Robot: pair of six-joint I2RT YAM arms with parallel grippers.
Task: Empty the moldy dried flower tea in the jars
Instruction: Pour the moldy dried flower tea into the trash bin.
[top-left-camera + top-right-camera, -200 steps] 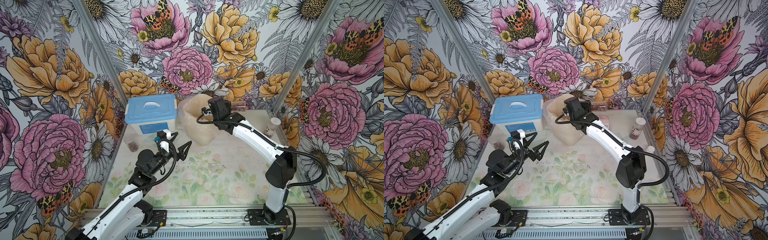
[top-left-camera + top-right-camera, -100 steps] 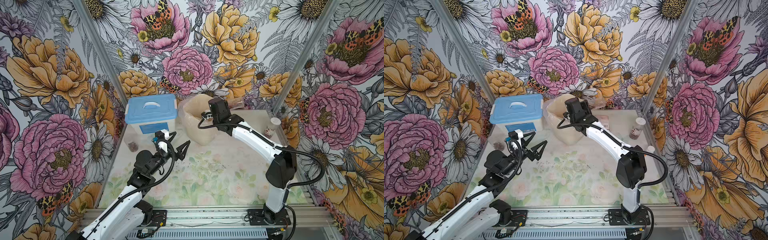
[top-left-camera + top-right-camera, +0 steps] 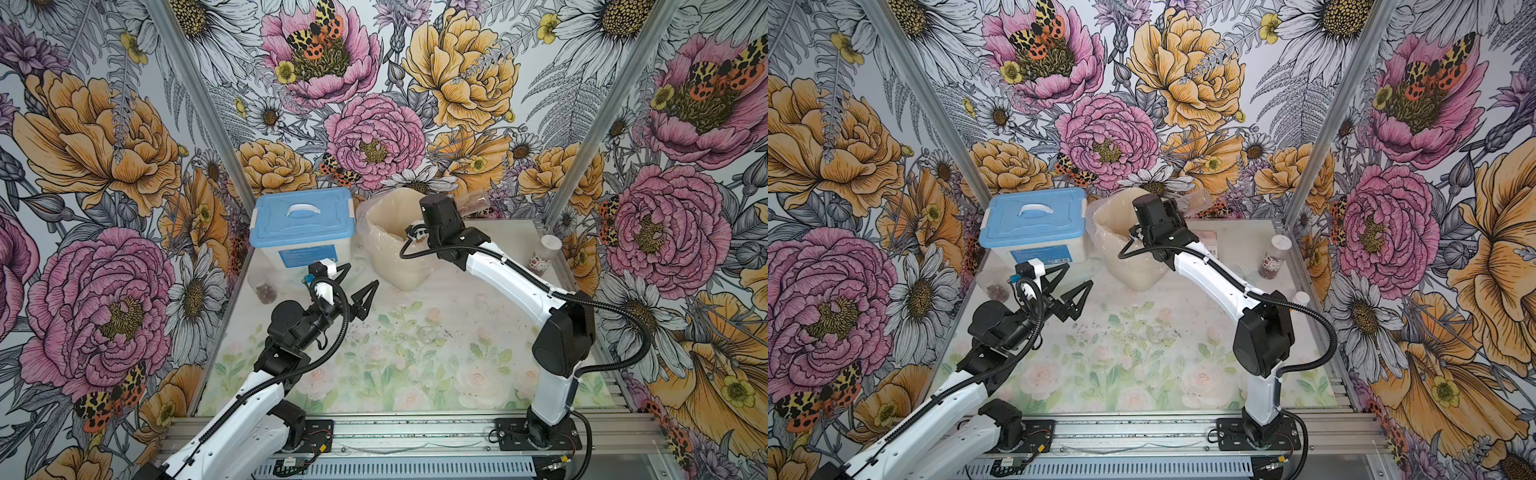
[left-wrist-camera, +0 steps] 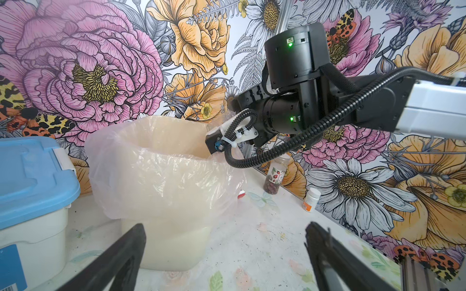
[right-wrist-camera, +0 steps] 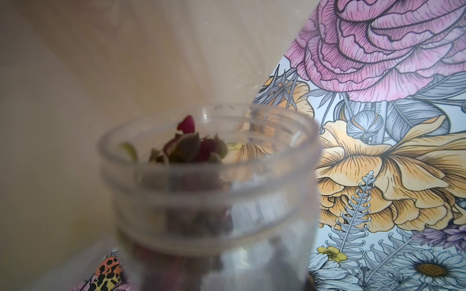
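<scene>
My right gripper [image 3: 459,208] is shut on a clear open jar [image 3: 474,203] at the back right rim of the bag-lined bin [image 3: 395,245]. The right wrist view shows the jar's mouth [image 5: 209,161] close up, with dark red dried flower tea [image 5: 191,148] lying near the rim; the fingers are hidden behind it. A second clear jar [image 3: 264,286], holding some buds, stands at the left wall. The labelled, white-lidded jar [image 3: 544,255] stands at the right wall. My left gripper [image 3: 361,276] hovers open and empty in front of the bin [image 4: 161,191].
A blue-lidded white storage box [image 3: 303,220] stands left of the bin. A small white-capped bottle with an orange label [image 4: 311,199] stands by the right wall. A clear round lid [image 3: 428,332] and dark crumbs lie mid-table.
The right wrist has turned slightly beside the bin with the jar still in its grip. The left arm has shifted a little and stays open.
</scene>
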